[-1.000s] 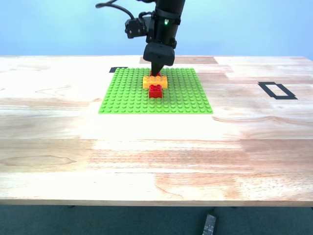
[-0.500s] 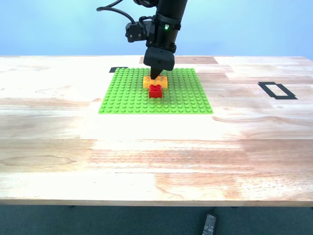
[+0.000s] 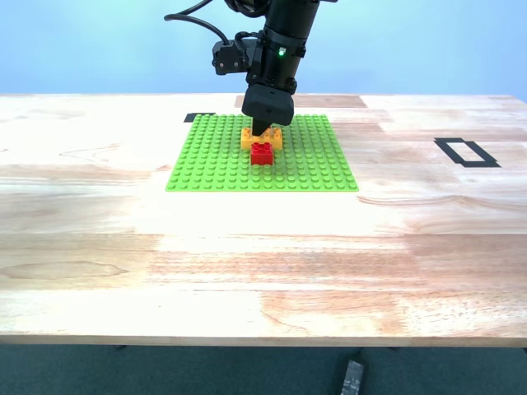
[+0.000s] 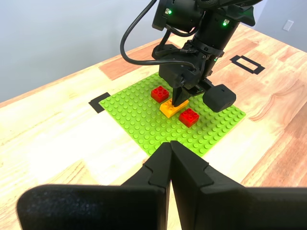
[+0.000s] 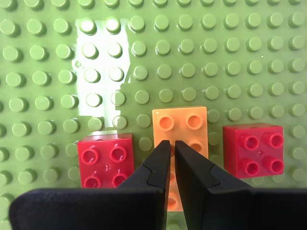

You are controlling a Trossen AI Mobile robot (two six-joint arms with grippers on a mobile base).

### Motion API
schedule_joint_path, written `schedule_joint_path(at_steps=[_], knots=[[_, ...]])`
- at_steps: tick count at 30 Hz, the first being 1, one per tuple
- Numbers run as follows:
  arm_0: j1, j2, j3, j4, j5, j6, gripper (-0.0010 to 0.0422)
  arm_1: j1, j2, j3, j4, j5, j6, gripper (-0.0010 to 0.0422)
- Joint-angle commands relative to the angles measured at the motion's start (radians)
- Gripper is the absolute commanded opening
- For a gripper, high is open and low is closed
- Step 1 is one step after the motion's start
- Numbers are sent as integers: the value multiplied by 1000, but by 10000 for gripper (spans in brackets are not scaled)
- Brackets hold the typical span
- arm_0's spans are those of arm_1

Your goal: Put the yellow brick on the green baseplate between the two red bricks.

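Yellow brick [image 5: 180, 143] beneath closed fingers [image 5: 158, 160].

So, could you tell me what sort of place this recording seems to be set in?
Probably a robotics lab or test bench: a bare wooden table with black tape markers, a plain blue backdrop, and a green baseplate of toy bricks as the only props.

Green baseplate [image 3: 214, 160]: lies flat on the bench [image 3: 263, 263], toward its far edge, near centre of the exterior view. Yellow brick [image 5: 181, 129]: on the baseplate, between the two red bricks, gaps either side. First red brick [image 3: 263, 153]: in front of the yellow brick. Second red brick [image 4: 159, 93]: behind it. My second gripper [image 3: 261, 130]: directly above the yellow brick.
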Motion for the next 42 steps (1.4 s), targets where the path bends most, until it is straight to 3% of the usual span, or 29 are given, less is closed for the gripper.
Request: schedule_joint_path(at_steps=[1,8,14,20,35,42], knots=[[0,0,0,0,0,0,0,0,11,-5,2,13,-32,13],[0,0,0,-2,0,0,0,-26,11,-6,14,54,-33,13],[0,0,0,-2,0,0,0,-32,11,-42,24,10,-37,13],[0,0,0,-1,0,0,0,-32,-6,-75,40,33,-39,13],[0,-19,0,5,0,-3,0,-59,-233,-66,50,34,-23,13],[1,-34,0,26,0,-3,0,-128,-417,-165,87,26,75,7]])
